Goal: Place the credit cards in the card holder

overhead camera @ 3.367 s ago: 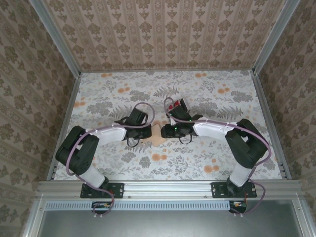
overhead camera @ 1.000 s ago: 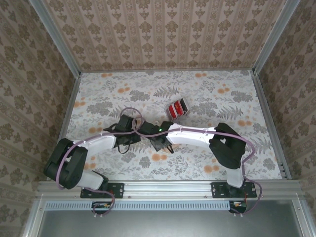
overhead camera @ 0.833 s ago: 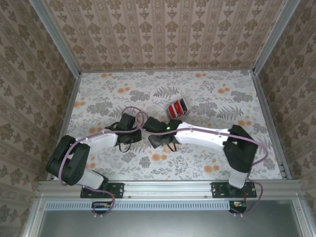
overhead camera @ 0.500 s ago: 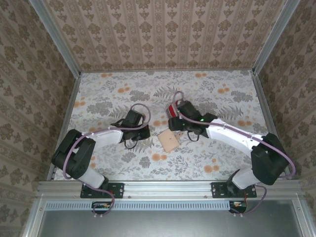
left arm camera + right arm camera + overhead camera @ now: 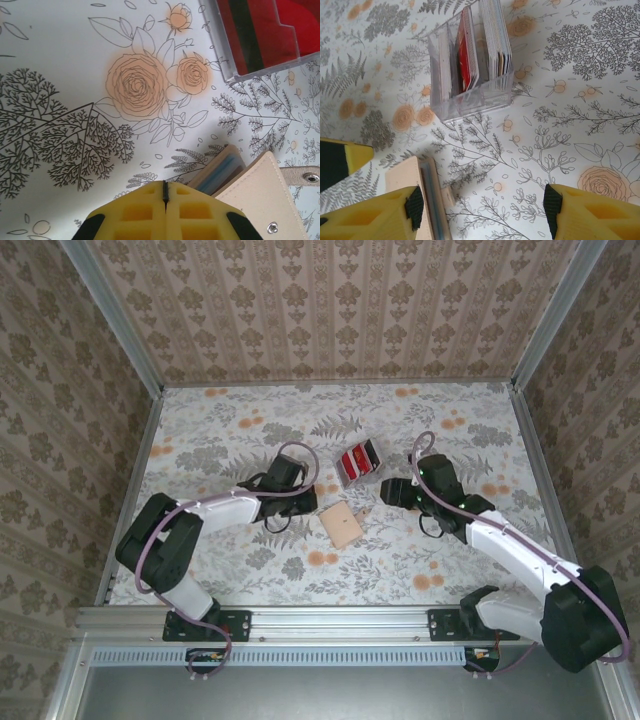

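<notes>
As cards (image 5: 494, 35) stand upright, clear box (image 5: 472, 102) encloses them.

The credit cards (image 5: 357, 461), mostly white with a red one and some dark ones, stand on edge, packed in a clear plastic box (image 5: 470, 102) at the upper middle of the right wrist view. The tan card holder (image 5: 341, 524) lies flat, below and left of them and apart, with thin bluish edges showing between its folded layers.

The card holder (image 5: 341, 525) looks matt, leather-like — credit cards (image 5: 468, 55) glossy, box (image 5: 470, 102) clear plastic.
</notes>
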### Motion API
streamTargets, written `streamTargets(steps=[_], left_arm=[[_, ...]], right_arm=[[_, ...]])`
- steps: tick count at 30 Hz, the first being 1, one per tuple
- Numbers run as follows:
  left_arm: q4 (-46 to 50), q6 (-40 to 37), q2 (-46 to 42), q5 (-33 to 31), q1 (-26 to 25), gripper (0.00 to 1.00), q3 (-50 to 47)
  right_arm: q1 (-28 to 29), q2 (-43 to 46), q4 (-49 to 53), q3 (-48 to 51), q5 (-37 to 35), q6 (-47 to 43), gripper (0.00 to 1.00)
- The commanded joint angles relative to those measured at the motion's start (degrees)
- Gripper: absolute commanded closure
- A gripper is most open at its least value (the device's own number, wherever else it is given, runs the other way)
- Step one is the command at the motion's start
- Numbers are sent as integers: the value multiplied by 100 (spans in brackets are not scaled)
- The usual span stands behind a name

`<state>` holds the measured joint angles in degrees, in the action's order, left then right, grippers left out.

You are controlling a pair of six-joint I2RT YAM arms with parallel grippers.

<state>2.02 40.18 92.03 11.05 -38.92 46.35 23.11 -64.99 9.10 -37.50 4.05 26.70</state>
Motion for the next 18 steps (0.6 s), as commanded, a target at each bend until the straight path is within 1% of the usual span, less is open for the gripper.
streamTargets(steps=[1, 4, 6, 9, 11, 16, 18], left_arm=[[-103, 169, -268, -393, -163, 99, -110], [-163, 259, -277, -502, -234, 98, -179], [-157, 297, -283, -617, -298, 98, -203], [-147, 319, -285, -816, -435, 99, -205], [-167, 307, -271, -974, -534, 98, -218], [-274, 225, -144, -1287, -754, 99, -263], [-289, 179, -39, -1290, -783, 99, -226]], right_arm=[[-35, 7, -521, 137, 375, -399, 32], [-27, -247, -884, 75, 802, -458, 32], [-18, -503, -965, 0, 846, -398, 32], [-19, -877, -1580, 289, 885, -293, 33], [-27, -1023, -1262, 166, 939, -392, 35], [-10, -821, -1335, 313, 886, -307, 37], [13, -844, -1250, 274, 909, -304, 39]])
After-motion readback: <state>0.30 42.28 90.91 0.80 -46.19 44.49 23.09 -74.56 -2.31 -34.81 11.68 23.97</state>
